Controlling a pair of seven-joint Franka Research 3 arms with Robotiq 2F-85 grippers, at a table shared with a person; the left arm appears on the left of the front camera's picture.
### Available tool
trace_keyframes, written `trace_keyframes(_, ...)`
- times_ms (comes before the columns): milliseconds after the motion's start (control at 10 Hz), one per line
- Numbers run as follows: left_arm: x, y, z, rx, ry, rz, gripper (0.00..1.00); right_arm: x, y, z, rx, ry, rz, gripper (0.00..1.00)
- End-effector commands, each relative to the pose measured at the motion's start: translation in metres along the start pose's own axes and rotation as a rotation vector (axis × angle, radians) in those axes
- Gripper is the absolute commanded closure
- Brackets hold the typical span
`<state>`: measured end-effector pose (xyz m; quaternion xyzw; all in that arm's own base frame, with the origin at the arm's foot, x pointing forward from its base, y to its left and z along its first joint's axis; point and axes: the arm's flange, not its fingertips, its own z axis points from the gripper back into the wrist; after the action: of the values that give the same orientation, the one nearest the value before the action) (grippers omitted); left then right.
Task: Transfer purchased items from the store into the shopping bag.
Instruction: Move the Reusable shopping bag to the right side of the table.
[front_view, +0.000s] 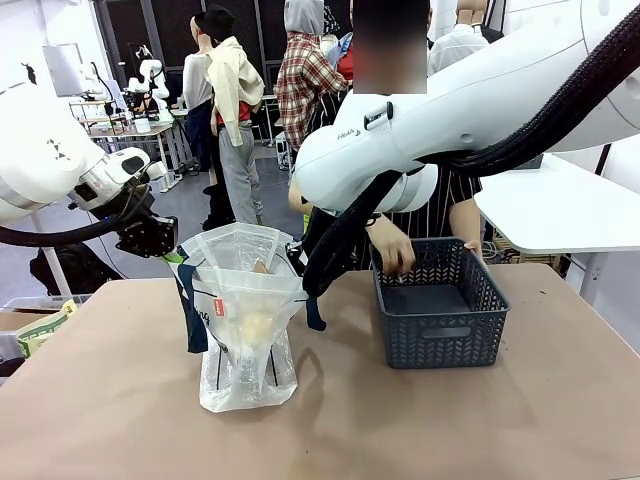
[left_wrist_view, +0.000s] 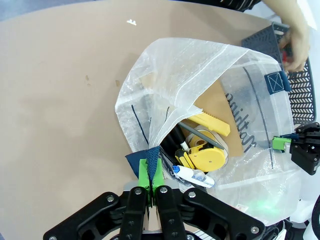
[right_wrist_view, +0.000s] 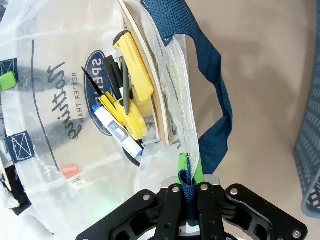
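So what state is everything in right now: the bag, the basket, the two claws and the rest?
shopping bag, upright on the table, mouth held open between both grippers.
left gripper, shut on the bag's rim.
right gripper, shut on the bag's navy strap.
purchased items, lying inside the bag.
basket, upright on the table.
person's hand, reaching into the basket.

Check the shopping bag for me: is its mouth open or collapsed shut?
Open. The left gripper and right gripper pinch opposite sides of the shopping bag rim, spreading it; yellow items show inside.
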<state>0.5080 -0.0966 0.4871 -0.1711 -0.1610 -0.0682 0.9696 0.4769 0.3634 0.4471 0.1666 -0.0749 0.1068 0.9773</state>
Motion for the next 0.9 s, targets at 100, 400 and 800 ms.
trace_keyframes(100, -0.0011, 0.0003, 0.0028, 0.004, -0.007, 0.000, 1.00, -0.0010, -0.0036, 0.0006, 0.024, 0.010, 0.012, 1.00)
trace_keyframes(400, -0.0011, 0.0003, 0.0028, 0.004, -0.007, 0.000, 1.00, -0.0010, -0.0036, 0.0006, 0.024, 0.010, 0.012, 1.00)
trace_keyframes(800, -0.0011, 0.0003, 0.0028, 0.004, -0.007, 0.000, 1.00, -0.0010, -0.0036, 0.0006, 0.024, 0.010, 0.012, 1.00)
